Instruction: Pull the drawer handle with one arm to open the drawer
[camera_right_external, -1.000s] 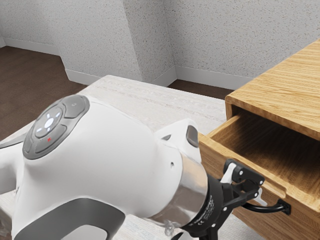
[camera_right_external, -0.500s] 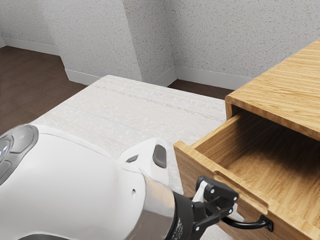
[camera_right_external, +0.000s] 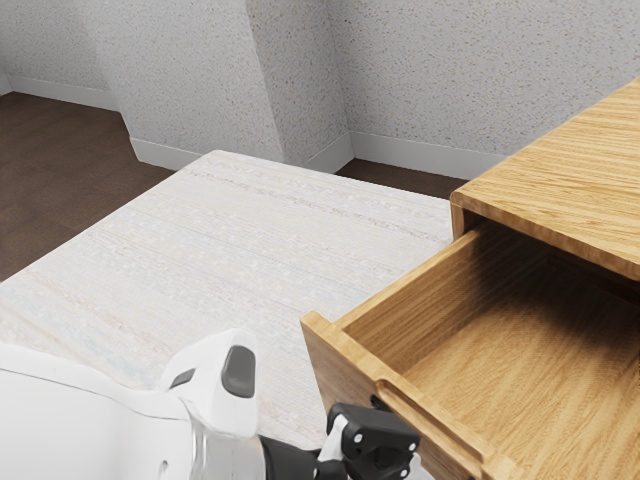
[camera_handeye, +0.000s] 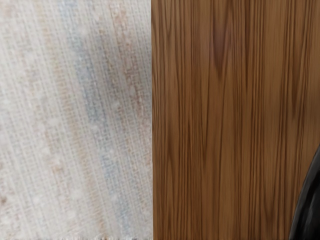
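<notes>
Nearest, the black two-finger gripper (camera_right_external: 372, 450) on the white robot arm (camera_right_external: 110, 420) sits just beside the front panel of the light oak drawer (camera_right_external: 520, 365); the state of its jaws cannot be told. The drawer stands pulled well out of the oak cabinet (camera_right_external: 570, 190) at the exterior view's right, over the pale textured table (camera_right_external: 220, 250). Beyond is a speckled grey wall (camera_right_external: 450, 70).
</notes>
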